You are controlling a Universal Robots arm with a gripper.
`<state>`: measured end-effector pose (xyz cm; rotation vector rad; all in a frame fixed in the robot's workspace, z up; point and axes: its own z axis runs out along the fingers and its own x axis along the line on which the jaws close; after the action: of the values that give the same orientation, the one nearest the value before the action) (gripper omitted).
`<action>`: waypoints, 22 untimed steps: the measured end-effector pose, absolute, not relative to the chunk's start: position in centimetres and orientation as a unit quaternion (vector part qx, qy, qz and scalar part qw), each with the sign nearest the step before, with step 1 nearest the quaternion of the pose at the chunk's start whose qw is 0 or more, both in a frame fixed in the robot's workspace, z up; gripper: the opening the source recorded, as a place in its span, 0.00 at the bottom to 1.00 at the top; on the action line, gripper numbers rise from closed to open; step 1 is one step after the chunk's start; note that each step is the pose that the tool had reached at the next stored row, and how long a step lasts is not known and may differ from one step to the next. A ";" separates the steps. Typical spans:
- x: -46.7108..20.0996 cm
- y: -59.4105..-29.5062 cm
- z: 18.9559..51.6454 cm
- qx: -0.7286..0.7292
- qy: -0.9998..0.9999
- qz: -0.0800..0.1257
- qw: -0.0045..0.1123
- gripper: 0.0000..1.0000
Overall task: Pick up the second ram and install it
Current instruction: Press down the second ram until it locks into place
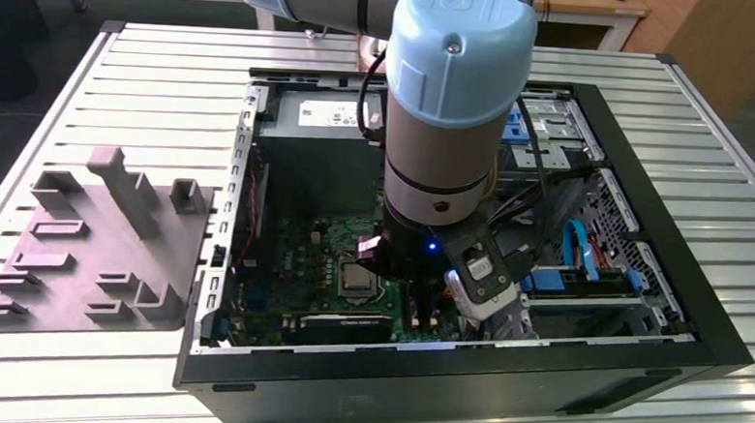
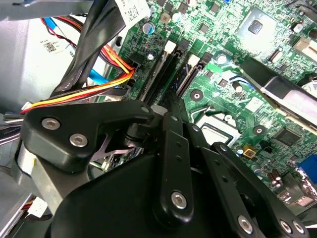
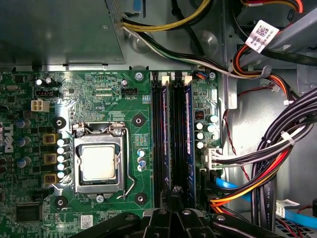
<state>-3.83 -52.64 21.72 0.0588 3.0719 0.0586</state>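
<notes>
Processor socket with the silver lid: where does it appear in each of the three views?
Exterior view: the processor socket sits on the green motherboard, at the exterior view's left of the arm.
First wrist view: the socket lies beside the long black slots.
Second wrist view: the socket is partly covered.
Shared landmark, both wrist views: the slots lie between socket and orange cables.

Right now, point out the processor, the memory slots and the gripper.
processor (image 3: 99, 163): first wrist view, middle of its metal lid.
memory slots (image 3: 163, 139): first wrist view, along one black slot.
gripper (image 3: 174, 192): first wrist view, black fingertips.
</notes>
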 end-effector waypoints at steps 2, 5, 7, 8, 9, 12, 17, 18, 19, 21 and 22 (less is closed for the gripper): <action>-3.8 -52.6 21.7 0.019 0.999 0.019 0.034 0.11; -3.8 -52.6 21.7 0.019 0.999 0.019 0.034 0.11; -3.8 -52.6 21.7 0.019 0.999 0.019 0.034 0.11; -3.8 -52.6 21.7 0.019 0.999 0.019 0.034 0.11; -3.8 -52.6 21.7 0.019 0.999 0.019 0.034 0.11; -3.8 -52.6 22.4 0.019 0.999 0.019 0.034 0.11; -3.8 -52.6 24.1 0.019 0.999 0.019 0.034 0.11; -3.8 -52.6 24.3 0.019 0.999 0.019 0.034 0.11; -3.8 -52.6 24.3 0.019 0.999 0.019 0.034 0.11; -3.8 -52.6 24.3 0.019 0.999 0.019 0.034 0.11; -3.8 -52.6 24.4 0.019 0.999 0.019 0.034 0.11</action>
<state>-3.83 -52.64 24.35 0.0589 3.0718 0.0591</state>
